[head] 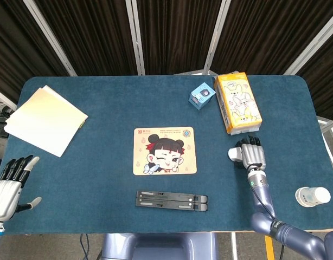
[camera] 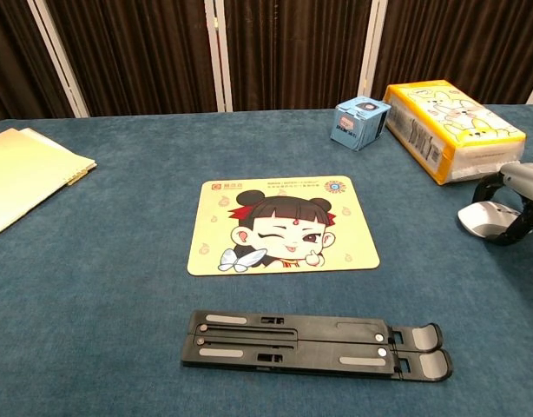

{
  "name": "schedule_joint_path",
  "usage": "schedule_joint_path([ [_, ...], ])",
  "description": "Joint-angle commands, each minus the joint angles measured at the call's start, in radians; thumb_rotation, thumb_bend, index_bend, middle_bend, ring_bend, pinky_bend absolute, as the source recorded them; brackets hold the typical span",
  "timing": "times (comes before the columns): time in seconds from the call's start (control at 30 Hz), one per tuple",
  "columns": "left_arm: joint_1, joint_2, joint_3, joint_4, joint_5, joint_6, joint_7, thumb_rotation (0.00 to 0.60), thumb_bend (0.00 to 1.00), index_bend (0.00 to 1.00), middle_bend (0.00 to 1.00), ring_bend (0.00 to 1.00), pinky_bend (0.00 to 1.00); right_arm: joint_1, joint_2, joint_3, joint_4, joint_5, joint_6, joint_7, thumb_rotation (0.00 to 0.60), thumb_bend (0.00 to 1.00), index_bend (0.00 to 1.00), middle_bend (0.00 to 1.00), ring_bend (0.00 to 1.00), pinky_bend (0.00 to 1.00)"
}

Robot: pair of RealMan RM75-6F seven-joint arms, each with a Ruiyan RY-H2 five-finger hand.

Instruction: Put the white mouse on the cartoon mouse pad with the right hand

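The white mouse [head: 233,154] lies on the blue table to the right of the cartoon mouse pad [head: 165,150], just below the yellow pack. My right hand [head: 252,154] lies over it, so only the mouse's left end shows. In the chest view its dark fingers [camera: 509,236] curl down around the mouse [camera: 480,219], which still rests on the cloth well right of the pad [camera: 284,223]. My left hand [head: 9,184] hovers at the table's near left corner, fingers spread and holding nothing.
A yellow tissue pack [head: 238,103] and a small blue box [head: 202,97] stand behind the mouse. A black folding stand [head: 171,200] lies in front of the pad. Pale paper sheets [head: 44,119] sit far left; a white bottle [head: 313,195] stands near the right edge.
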Motion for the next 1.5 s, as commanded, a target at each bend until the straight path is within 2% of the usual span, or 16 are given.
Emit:
schedule_joint_path([
  [0.03,0.0,-0.001,0.0,0.001,0.004,0.003,-0.002,0.6,0.09,0.0,0.0,0.0,0.0,-0.002,-0.004,-0.005,-0.013,-0.028,0.02,0.019,0.6,0.3,0.53,0.53,0.36,0.54],
  [0.27,0.003,-0.005,-0.002,0.008,0.008,0.016,-0.007,0.6,0.09,0.0,0.0,0.0,0.0,-0.003,0.04,0.0,-0.135,-0.134,0.08,0.069,0.6,0.3,0.57,0.57,0.4,0.58],
  [0.47,0.003,-0.005,-0.002,0.008,0.009,0.016,-0.008,0.6,0.09,0.0,0.0,0.0,0.0,0.02,0.087,0.012,-0.288,-0.191,0.115,0.041,0.6,0.3,0.57,0.57,0.4,0.58],
  [0.6,0.003,-0.004,-0.001,0.007,0.008,0.015,-0.01,0.6,0.09,0.0,0.0,0.0,0.0,0.055,0.081,0.024,-0.333,-0.193,0.111,0.0,0.6,0.3,0.57,0.57,0.4,0.58],
  [0.7,0.001,0.0,-0.001,0.005,0.003,0.009,-0.016,0.6,0.09,0.0,0.0,0.0,0.0,0.103,0.055,0.032,-0.325,-0.195,0.084,-0.038,0.6,0.3,0.57,0.57,0.4,0.58],
  [0.83,-0.001,0.005,-0.003,0.001,-0.009,0.0,-0.03,0.6,0.09,0.0,0.0,0.0,0.0,0.166,0.022,0.024,-0.263,-0.249,0.036,-0.048,0.6,0.3,0.57,0.57,0.4,0.58],
  [0.93,-0.002,0.009,-0.004,-0.002,-0.019,-0.008,-0.035,0.6,0.09,0.0,0.0,0.0,0.0,0.223,-0.009,0.001,-0.167,-0.339,0.001,-0.058,0.6,0.3,0.58,0.57,0.4,0.58],
  [1.07,-0.004,0.011,-0.005,-0.004,-0.024,-0.013,-0.04,0.6,0.09,0.0,0.0,0.0,0.0,0.29,-0.062,-0.021,-0.041,-0.447,-0.039,0.003,0.6,0.3,0.58,0.57,0.4,0.58],
  [1.23,-0.008,0.019,-0.007,-0.015,-0.045,-0.033,-0.058,0.6,0.09,0.0,0.0,0.0,0.0,0.384,-0.135,-0.084,0.144,-0.644,-0.059,0.142,0.6,0.3,0.58,0.57,0.4,0.58],
  [1.3,-0.009,0.023,-0.006,-0.019,-0.049,-0.039,-0.064,0.6,0.09,0.0,0.0,0.0,0.0,0.408,-0.157,-0.102,0.201,-0.682,-0.067,0.193,0.6,0.3,0.58,0.57,0.4,0.58],
  [1.4,-0.011,0.028,-0.006,-0.025,-0.055,-0.046,-0.073,0.6,0.09,0.0,0.0,0.0,0.0,0.452,-0.208,-0.146,0.33,-0.761,-0.071,0.338,0.6,0.3,0.58,0.57,0.39,0.57],
  [1.5,-0.013,0.031,-0.007,-0.028,-0.061,-0.053,-0.08,0.6,0.09,0.0,0.0,0.0,0.0,0.474,-0.234,-0.188,0.401,-0.822,-0.051,0.421,0.6,0.3,0.58,0.57,0.39,0.57],
])
